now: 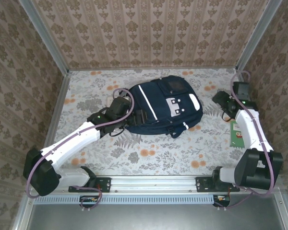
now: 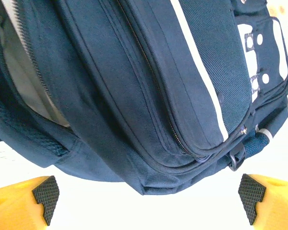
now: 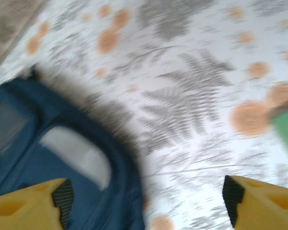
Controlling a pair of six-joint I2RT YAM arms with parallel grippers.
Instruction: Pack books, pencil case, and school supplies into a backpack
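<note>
Backpack (image 1: 165,106) flat on tabletop (image 1: 149,158), just ahead of L hand (image 2: 149,201), R hand (image 3: 144,196) nearby; both hands' fingers apart, empty.

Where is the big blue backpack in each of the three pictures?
Top external: the backpack lies near the middle of the picture.
Left wrist: the backpack is very close and takes up most of the upper part.
Right wrist: the backpack is blurred, in the lower left corner.
Shared landmark: the flowered tablecloth under it, with orange blossoms.
</note>
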